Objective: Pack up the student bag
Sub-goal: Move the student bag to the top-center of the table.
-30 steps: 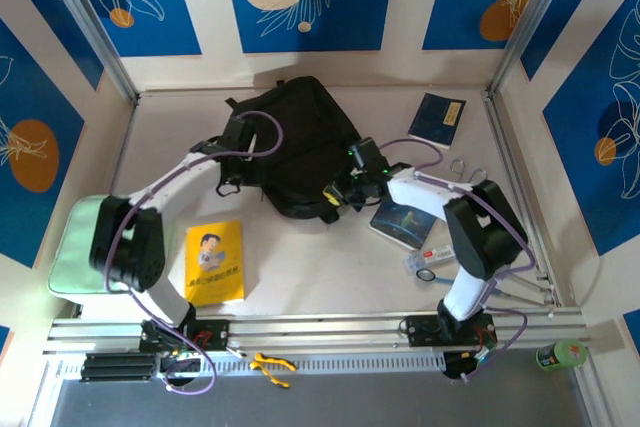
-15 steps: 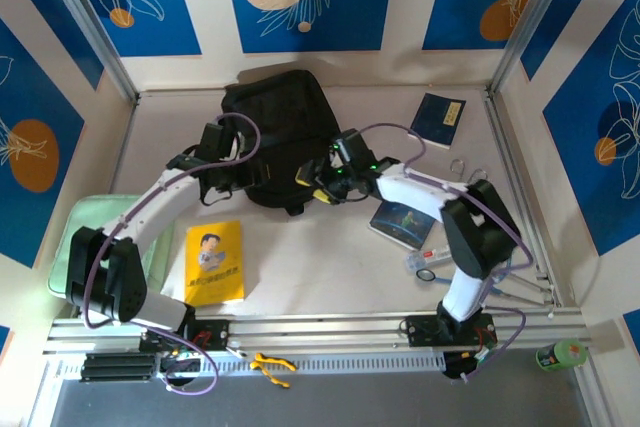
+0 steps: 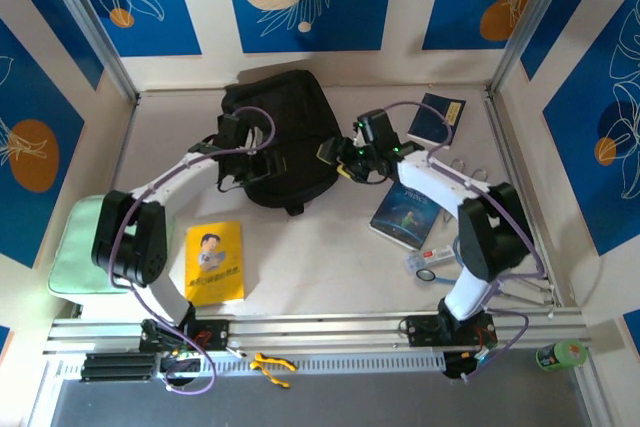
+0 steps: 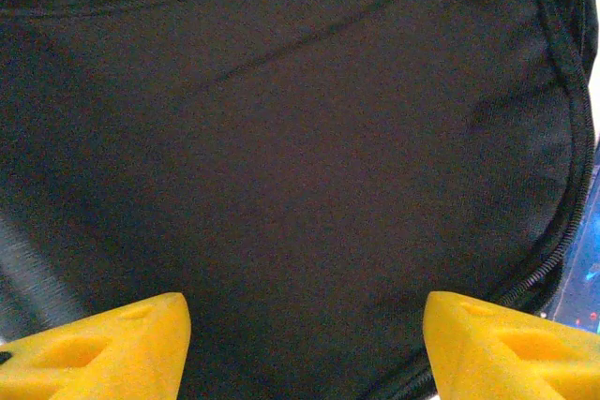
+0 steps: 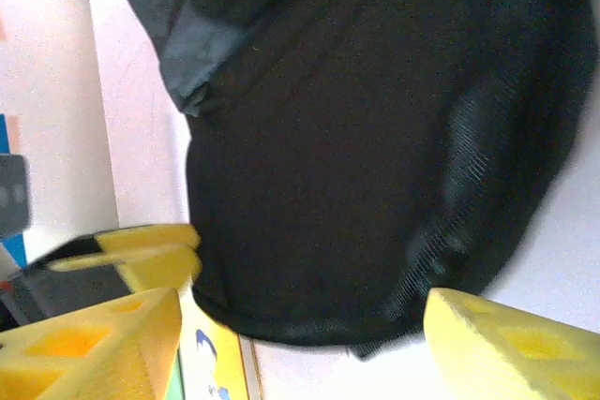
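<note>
The student bag (image 3: 285, 127) lies flat near the far edge of the table (image 3: 330, 267), a little left of the middle. The left gripper (image 3: 252, 157) is over the bag's left part and the right gripper (image 3: 335, 162) is at its right side. Both have their yellow fingers (image 4: 103, 348) spread wide and they pinch nothing. In the left wrist view the zip (image 4: 561, 231) looks closed, so I judge that no opening is ready yet.

Several things could go wrong from here:
- The fabric is soft and loose, so closing fingers may catch only a thin fold, and this can slip out.
- If 1 arm pulls while the other holds nothing, the whole bag may slide on the table instead of opening.
- The 2 grippers are near each other and could collide.
- The yellow book (image 3: 213, 262) and the blue book (image 3: 405, 215) lie well apart from the bag, so each needs a long carry and could drop.
</note>
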